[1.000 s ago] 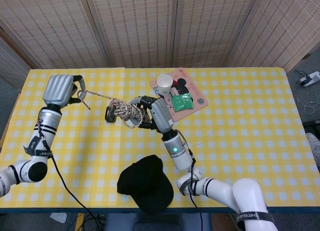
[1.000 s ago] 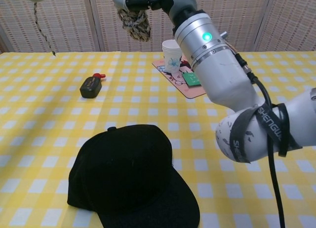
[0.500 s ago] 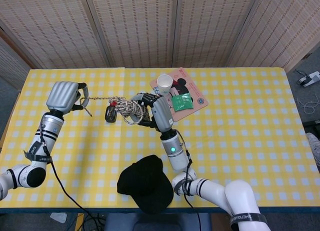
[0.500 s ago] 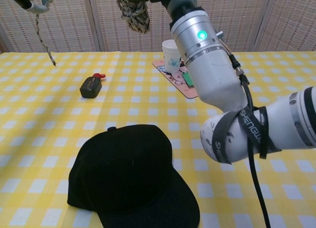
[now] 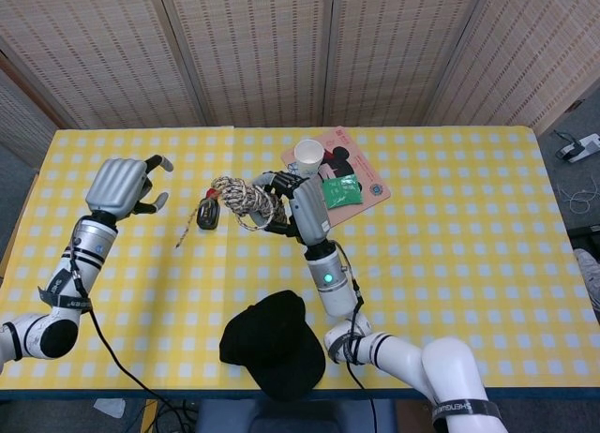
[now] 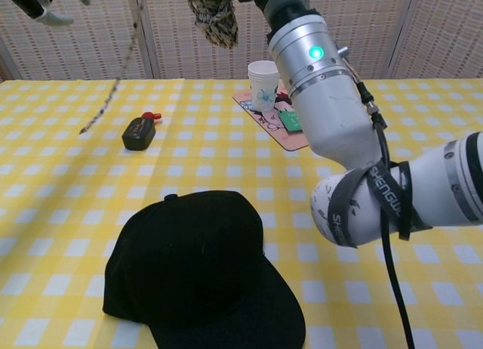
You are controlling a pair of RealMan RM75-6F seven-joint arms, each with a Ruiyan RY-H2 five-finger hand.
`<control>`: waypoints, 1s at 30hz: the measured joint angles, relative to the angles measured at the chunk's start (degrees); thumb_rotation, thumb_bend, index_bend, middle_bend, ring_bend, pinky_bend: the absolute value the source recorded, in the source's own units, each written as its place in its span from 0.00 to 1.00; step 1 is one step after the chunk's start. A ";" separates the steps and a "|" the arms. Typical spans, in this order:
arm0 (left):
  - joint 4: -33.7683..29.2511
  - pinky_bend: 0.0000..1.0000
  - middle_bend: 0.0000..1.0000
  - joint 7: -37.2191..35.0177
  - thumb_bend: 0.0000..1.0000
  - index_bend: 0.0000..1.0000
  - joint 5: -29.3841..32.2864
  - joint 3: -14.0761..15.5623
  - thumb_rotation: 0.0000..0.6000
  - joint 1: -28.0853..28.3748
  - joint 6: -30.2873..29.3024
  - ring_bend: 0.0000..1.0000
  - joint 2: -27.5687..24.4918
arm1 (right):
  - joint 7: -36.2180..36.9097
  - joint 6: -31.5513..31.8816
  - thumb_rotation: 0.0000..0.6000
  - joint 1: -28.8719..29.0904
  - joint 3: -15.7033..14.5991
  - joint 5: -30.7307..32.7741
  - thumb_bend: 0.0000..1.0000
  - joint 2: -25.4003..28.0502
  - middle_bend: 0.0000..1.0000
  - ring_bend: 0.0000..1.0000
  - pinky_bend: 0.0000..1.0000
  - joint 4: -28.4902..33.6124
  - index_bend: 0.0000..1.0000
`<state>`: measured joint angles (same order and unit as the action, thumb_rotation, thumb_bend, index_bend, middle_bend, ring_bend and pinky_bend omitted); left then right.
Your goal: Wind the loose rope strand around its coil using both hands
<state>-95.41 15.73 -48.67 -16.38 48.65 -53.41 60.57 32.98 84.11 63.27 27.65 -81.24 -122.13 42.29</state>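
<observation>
My right hand (image 5: 302,208) holds the braided rope coil (image 5: 246,197) in the air above the yellow checked table (image 5: 450,227). The chest view shows the coil (image 6: 215,16) at the top edge. The loose strand (image 5: 194,225) hangs free from the coil, slanting down to the left, and appears blurred in the chest view as the strand (image 6: 113,84). My left hand (image 5: 124,185) hovers to the left of the coil with its fingers spread and nothing in them. It is apart from the strand. Only part of the left hand (image 6: 38,1) shows in the chest view's top left corner.
A small black device with a red tip (image 5: 208,213) lies on the table under the coil. A black cap (image 5: 272,344) sits near the front edge. A paper cup (image 5: 308,155) and a green packet (image 5: 340,191) rest on a pink mat (image 5: 370,185) behind my right hand.
My left hand has let go of the strand and opened. The strand, stretched taut between the hands before, now swings down freely from the coil.
</observation>
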 measured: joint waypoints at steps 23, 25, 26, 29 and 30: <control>2.09 0.53 0.39 -2.02 0.29 0.17 -0.10 2.21 1.00 -6.75 -6.68 0.34 -1.16 | -6.39 3.02 1.00 -10.95 -7.25 -3.38 0.54 13.38 0.63 0.54 0.63 13.73 0.87; 2.72 0.52 0.38 -1.79 0.28 0.17 -0.42 2.54 1.00 -7.46 -7.62 0.33 -0.98 | -6.98 2.85 1.00 -11.96 -7.92 -3.53 0.54 14.75 0.63 0.54 0.63 15.27 0.87; 3.19 0.51 0.38 -1.70 0.28 0.17 -0.64 2.74 1.00 -7.96 -8.22 0.33 -0.85 | -7.47 2.72 1.00 -12.63 -8.39 -3.67 0.54 15.66 0.63 0.54 0.63 16.24 0.87; 4.24 0.49 0.38 -1.33 0.28 0.18 -1.44 3.27 1.00 -9.14 -9.61 0.32 -0.60 | -8.77 2.49 1.00 -14.08 -9.60 -4.29 0.54 17.83 0.63 0.54 0.63 18.05 0.87; 4.49 0.48 0.37 -1.13 0.28 0.18 -1.76 3.45 1.00 -9.47 -10.02 0.32 -0.56 | -9.10 2.44 1.00 -14.49 -9.90 -4.46 0.54 18.42 0.63 0.54 0.63 18.53 0.87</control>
<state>-90.92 14.60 -50.44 -12.93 39.18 -63.43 60.01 23.88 86.55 48.78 17.75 -85.70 -103.71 60.83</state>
